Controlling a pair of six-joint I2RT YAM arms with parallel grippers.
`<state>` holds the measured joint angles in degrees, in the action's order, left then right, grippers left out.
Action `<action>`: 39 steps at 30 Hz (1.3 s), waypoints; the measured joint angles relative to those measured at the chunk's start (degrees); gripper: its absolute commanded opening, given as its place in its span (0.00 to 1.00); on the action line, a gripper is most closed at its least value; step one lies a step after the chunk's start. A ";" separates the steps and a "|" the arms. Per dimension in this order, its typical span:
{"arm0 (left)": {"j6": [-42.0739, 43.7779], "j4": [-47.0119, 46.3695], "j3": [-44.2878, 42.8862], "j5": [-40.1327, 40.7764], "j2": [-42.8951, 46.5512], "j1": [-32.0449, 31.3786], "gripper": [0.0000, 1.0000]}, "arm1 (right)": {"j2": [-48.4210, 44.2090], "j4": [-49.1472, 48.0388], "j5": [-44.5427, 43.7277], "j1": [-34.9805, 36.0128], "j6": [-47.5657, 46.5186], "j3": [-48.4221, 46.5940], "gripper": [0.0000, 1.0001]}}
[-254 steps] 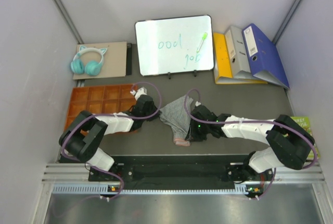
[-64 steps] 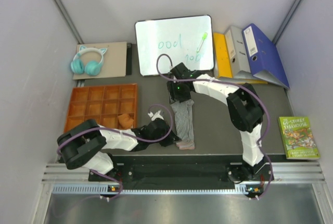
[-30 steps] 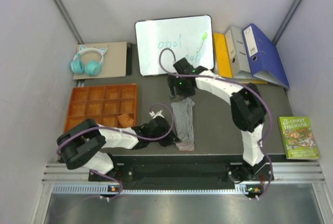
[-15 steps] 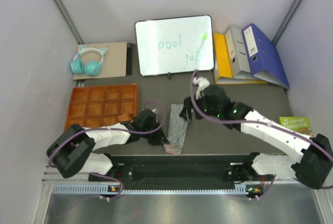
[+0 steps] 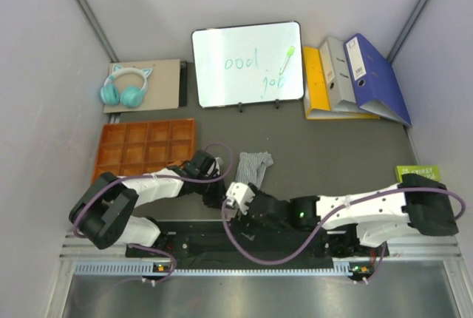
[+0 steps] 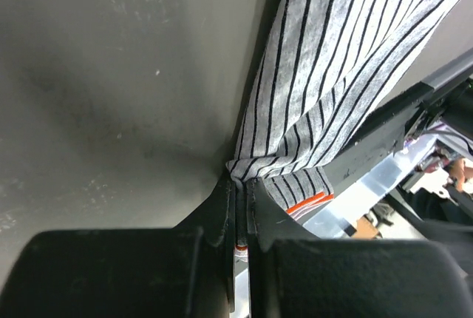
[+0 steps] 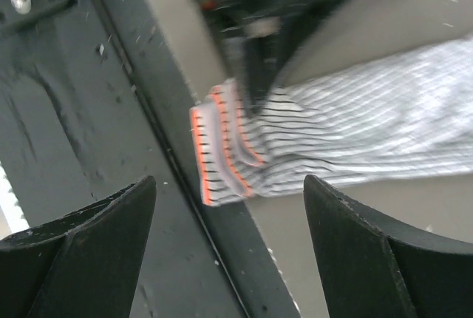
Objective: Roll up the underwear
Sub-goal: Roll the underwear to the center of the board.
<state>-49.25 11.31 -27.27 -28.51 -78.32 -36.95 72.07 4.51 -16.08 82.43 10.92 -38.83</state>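
Observation:
The grey-and-white striped underwear [image 5: 252, 166] lies as a folded strip on the dark table, running toward the near edge. Its orange-edged waistband end [image 7: 219, 153] reaches over the table's front rail. My left gripper [image 6: 241, 185] is shut on the cloth's edge just beside that waistband [image 6: 304, 202]; from above the left gripper [image 5: 220, 182] sits at the strip's near left side. My right gripper [image 7: 230, 218] stands open, low over the front rail, its fingers wide on either side below the waistband end and touching nothing. From above, the right gripper [image 5: 236, 201] covers the strip's near end.
An orange compartment tray [image 5: 140, 143] sits left of the cloth, partly under my left arm. At the back are teal headphones [image 5: 124, 87], a whiteboard [image 5: 247, 63] and binders [image 5: 355, 78]. A green book [image 5: 417, 173] peeks out behind my right elbow.
My right arm has swung from the cloth's far end down to the near edge, its jaws opening wider. The strip's near end has shifted toward the front. The left gripper keeps its hold.

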 measured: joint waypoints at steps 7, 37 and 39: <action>1.25 0.42 -0.79 -2.78 -2.08 0.55 0.00 | 12.35 -2.54 -7.30 7.50 -5.68 -4.15 0.80; 4.44 4.33 -1.68 -4.92 -2.86 2.10 0.00 | 26.32 -3.67 -17.09 10.08 -10.47 -8.94 0.14; 4.50 4.35 -1.68 -4.90 -2.82 2.10 0.00 | 26.64 -3.87 -17.55 10.10 -10.62 -8.98 0.00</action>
<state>-44.75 15.66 -28.95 -33.41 -81.14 -34.85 98.72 0.64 -33.63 92.53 0.30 -47.81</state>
